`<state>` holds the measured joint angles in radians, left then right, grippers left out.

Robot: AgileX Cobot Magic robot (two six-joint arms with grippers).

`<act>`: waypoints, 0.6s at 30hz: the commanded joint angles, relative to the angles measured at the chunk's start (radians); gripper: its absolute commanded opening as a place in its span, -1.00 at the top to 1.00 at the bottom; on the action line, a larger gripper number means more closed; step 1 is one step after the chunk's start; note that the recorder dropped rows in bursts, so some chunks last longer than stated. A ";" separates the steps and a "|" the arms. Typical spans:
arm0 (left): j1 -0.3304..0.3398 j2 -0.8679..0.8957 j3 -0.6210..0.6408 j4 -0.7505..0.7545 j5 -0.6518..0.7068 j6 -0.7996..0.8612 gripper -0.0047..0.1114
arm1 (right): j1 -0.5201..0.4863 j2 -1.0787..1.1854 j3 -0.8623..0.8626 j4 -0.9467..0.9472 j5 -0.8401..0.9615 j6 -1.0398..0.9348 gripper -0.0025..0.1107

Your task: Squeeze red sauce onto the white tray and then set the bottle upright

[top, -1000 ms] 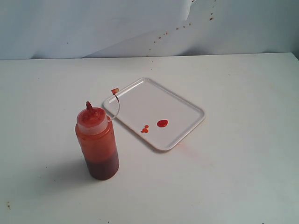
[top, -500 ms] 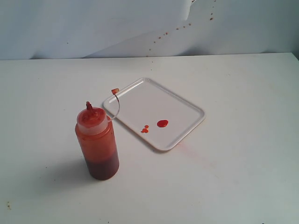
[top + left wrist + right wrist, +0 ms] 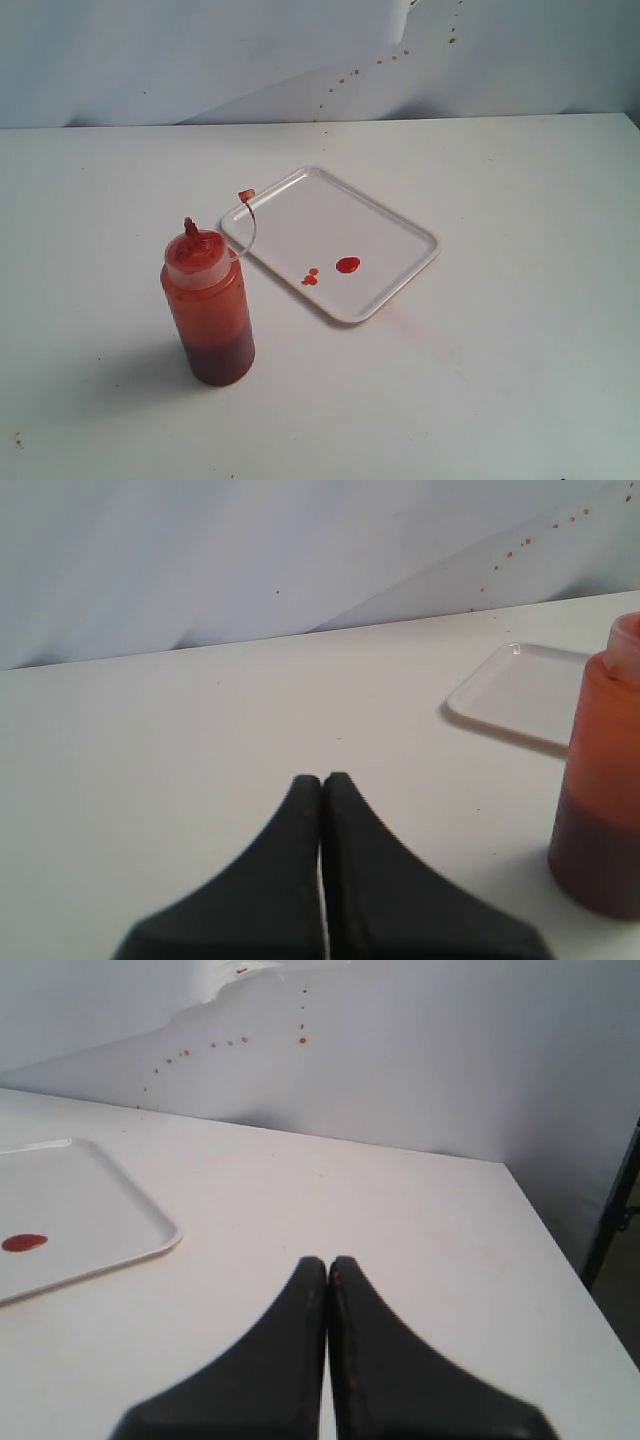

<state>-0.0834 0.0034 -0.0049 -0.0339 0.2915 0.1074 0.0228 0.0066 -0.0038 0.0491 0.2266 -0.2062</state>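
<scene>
1. Red-orange plastic squeeze bottle (image 3: 208, 305) stands upright on the worktop (image 3: 500, 380), just beside the left corner of the white tray (image 3: 385, 215) in the exterior view, with its base clear of the tray. Its tethered tip cap (image 3: 246, 194) hangs over the tray rim.
2. Red sauce (image 3: 347, 264) is on the tray as one round blob plus a couple of small drops near the front edge. Looks to me like both steps are done.
3. Handling guess: soft squashy walls, sauce pooled low so it's light-ish and bottom-heavy, maybe a bit slick. I'd grab it mid-body below the ribbed cap, and gently, or it squirts.
4. Left jaws are pressed together with nothing between them, apart from the bottle. Right jaws are the same, closed on nothing, well apart from the tray.
5. The exterior view shows no arms at all, so only the wrist views give you the jaws. The left wrist view catches the bottle's dark pool but no blobs. The right wrist view shows the big blob and no bottle.
</scene>
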 commanded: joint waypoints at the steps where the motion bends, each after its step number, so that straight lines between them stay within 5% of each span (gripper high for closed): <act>1: 0.002 -0.003 0.005 -0.008 -0.005 0.002 0.92 | 0.005 -0.007 0.004 0.042 0.057 -0.026 0.96; 18: 0.002 -0.003 0.005 -0.008 -0.005 0.002 0.92 | 0.005 -0.007 0.004 0.056 0.104 0.010 0.96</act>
<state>-0.0834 0.0034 -0.0049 -0.0339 0.2915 0.1074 0.0228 0.0066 -0.0038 0.1226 0.3245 -0.2064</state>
